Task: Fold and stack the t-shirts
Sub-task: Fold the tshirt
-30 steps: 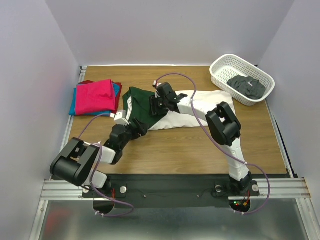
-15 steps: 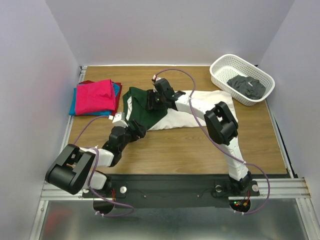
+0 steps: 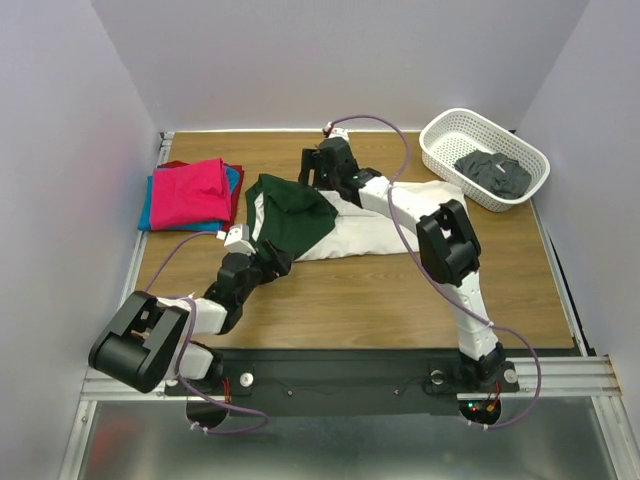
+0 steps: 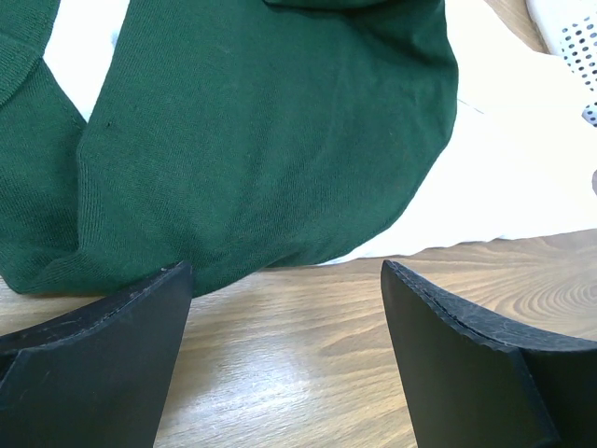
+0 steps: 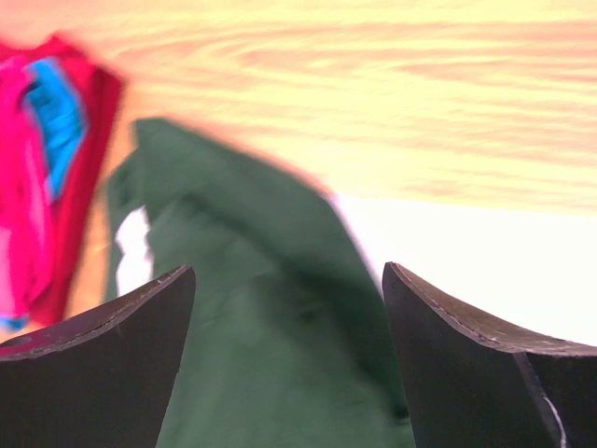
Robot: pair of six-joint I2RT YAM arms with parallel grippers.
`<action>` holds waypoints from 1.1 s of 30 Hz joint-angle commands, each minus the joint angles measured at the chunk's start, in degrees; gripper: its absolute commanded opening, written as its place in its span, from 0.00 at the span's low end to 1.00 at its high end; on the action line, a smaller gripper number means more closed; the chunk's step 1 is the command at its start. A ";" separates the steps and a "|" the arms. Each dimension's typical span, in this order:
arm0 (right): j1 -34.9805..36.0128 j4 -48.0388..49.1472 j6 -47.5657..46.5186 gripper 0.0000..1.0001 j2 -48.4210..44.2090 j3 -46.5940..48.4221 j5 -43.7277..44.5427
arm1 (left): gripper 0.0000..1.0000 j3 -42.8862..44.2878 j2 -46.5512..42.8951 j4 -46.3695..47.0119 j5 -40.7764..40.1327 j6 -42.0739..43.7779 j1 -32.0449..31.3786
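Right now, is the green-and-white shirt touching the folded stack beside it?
Apart. The right wrist view, though blurred, shows a strip of bare table running between the green-and-white shirt and the red edge of the folded stack.

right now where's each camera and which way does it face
top: above and behind the arms, looking down on the table; both arms show.
left wrist: low over the table, facing the green sleeve; left gripper fingers show.
right wrist: by the shirt's far edge, facing sleeve and stack; right gripper fingers show.
shared: both wrist views show the sleeve.
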 commanded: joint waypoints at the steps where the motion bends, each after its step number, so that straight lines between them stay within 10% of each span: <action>1: -2.67 4.16 -4.28 0.87 -4.17 -1.78 -1.28 | 0.93 -0.91 -1.37 1.28 -0.61 1.18 -0.36; 15: -3.81 5.48 -20.74 0.85 -3.22 -4.00 -28.99 | 0.93 -0.38 -0.67 0.84 -0.08 1.36 -0.36; 33: -5.57 4.52 -25.40 0.69 5.48 3.21 -37.00 | 0.93 0.41 -0.76 -0.74 0.10 1.80 -0.36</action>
